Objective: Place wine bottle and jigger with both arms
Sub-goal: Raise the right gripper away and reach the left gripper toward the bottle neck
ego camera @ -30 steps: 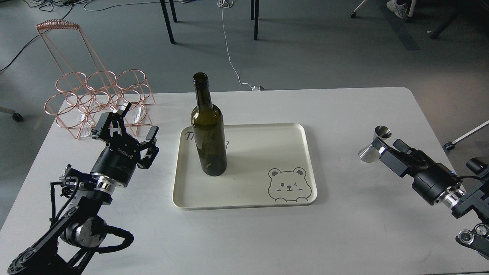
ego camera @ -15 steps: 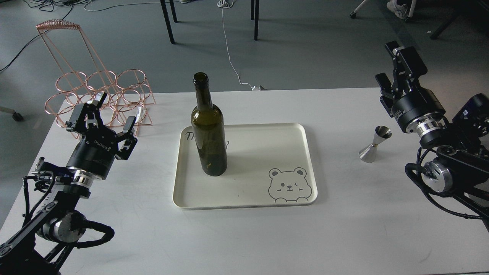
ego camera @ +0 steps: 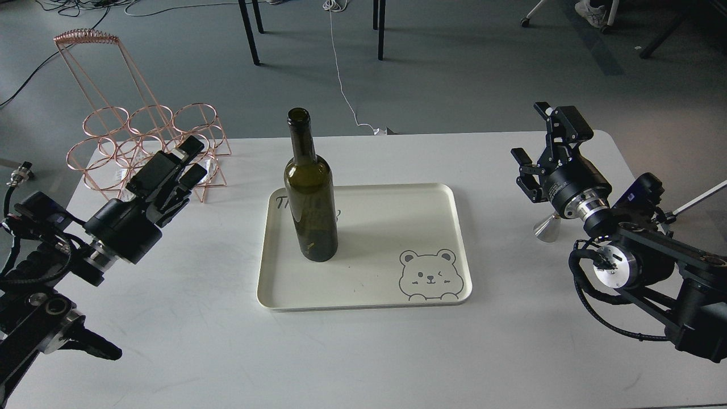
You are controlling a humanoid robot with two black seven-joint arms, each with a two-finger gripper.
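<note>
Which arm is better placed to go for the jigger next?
The right. Its gripper hangs open just above the jigger, which stands on the table; the left gripper is across the tray.

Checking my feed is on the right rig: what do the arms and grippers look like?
Both arms are black with silver metal joint rings and loose black cables looping near the joints. The left gripper and right gripper have a black cylindrical body with blocky black fingers; the right one shows a small white tip.

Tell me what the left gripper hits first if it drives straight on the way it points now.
Probably the copper wire rack. The left gripper aims up and to the right, its fingers already overlapping the rack's lower rings in this view. Depth is unclear, so it might pass in front.
</note>
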